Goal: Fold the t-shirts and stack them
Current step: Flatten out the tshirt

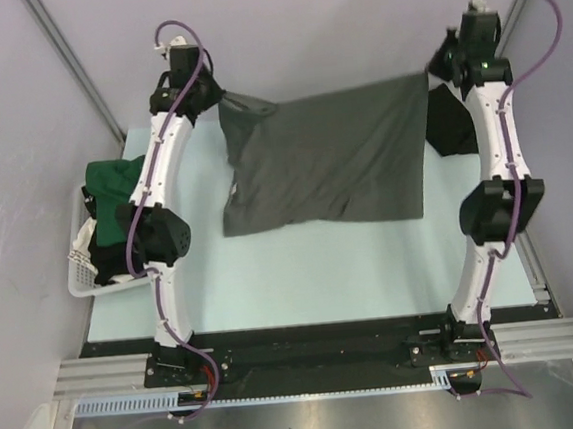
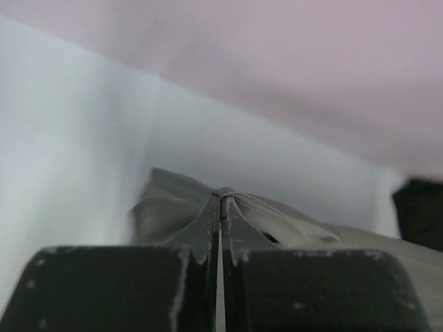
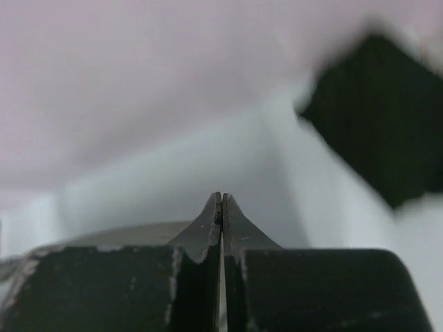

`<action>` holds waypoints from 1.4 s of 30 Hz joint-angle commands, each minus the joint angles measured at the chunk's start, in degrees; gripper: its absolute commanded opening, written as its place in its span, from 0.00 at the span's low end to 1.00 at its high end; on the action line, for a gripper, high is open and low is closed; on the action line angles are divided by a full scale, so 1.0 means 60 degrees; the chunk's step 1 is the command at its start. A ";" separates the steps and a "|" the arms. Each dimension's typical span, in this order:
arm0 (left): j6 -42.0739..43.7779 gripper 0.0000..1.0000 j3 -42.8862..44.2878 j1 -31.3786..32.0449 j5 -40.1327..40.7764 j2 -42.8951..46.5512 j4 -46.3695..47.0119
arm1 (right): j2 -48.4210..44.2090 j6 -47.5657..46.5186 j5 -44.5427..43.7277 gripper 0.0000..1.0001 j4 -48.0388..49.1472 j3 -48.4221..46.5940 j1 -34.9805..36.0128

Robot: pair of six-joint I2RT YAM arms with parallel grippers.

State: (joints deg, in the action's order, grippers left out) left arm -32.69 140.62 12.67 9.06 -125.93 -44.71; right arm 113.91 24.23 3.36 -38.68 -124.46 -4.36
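A dark charcoal grey t-shirt point(image 1: 332, 160) lies spread across the far half of the table, its two far corners lifted. My left gripper point(image 1: 224, 101) is shut on the far left corner. In the left wrist view the cloth point(image 2: 173, 207) fans out from the closed jaws point(image 2: 221, 198). My right gripper point(image 1: 438, 67) is shut on the far right corner, and a thin grey edge of cloth point(image 3: 118, 236) runs left from its jaws point(image 3: 221, 200). A black t-shirt point(image 1: 449, 125) lies folded behind the right arm. A dark green t-shirt point(image 1: 113, 179) sits bunched in the basket.
A white slatted basket point(image 1: 83, 274) stands at the table's left edge, beside the left arm. Grey walls close in behind and on both sides. The pale table top point(image 1: 322, 272) shows between the shirt and the arm bases.
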 commanded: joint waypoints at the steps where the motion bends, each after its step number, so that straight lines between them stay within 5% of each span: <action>1: -0.0647 0.00 0.0749 -0.0602 0.0423 0.0904 0.2774 | 0.2279 -0.0639 -0.0339 0.00 -0.0191 -0.5997 -0.0020; 5: 0.0319 0.00 0.0749 -0.0646 0.1125 0.1358 0.4780 | 0.0829 -0.0508 -0.0076 0.00 0.3530 -0.3992 -0.0064; 7: 0.1092 0.00 0.0676 -0.0646 0.1624 0.1812 0.5237 | 0.0440 -0.0595 -0.0120 0.00 0.4116 -0.3103 -0.0050; 11: 0.1814 0.00 0.0265 -0.0646 0.2049 0.2823 0.5083 | 0.0046 -0.0830 0.0012 0.00 0.2730 -0.3706 -0.0079; 14: 0.1859 0.00 -0.1134 -0.0646 0.2094 0.4240 0.4552 | -0.1694 -0.0889 -0.0309 0.00 0.1937 -0.1617 -0.0079; 20: 0.1099 0.00 -0.9224 -0.0208 0.1304 0.8746 0.4288 | -0.5739 -0.0040 -0.0984 0.00 0.0957 0.3996 -0.0123; 26: -0.0876 0.00 -1.3789 0.1095 -0.0260 1.2235 0.1217 | -0.7294 0.0971 -0.0181 0.00 -0.3655 0.6194 -0.0181; 33: -0.2462 0.00 -1.5687 0.1654 -0.1157 1.5416 -0.2317 | -0.8686 0.0855 0.0597 0.00 -0.6077 0.9195 0.0155; 42: -0.2010 0.02 -1.5891 0.1654 -0.2579 1.5524 -0.4018 | -0.8628 0.0211 0.1770 0.00 -0.6547 1.1251 0.0141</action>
State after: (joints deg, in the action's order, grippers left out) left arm -45.25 45.98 22.48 -1.23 -31.68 -64.34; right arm 63.20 27.92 11.20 -75.11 -59.37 -3.51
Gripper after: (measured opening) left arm 0.006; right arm 0.009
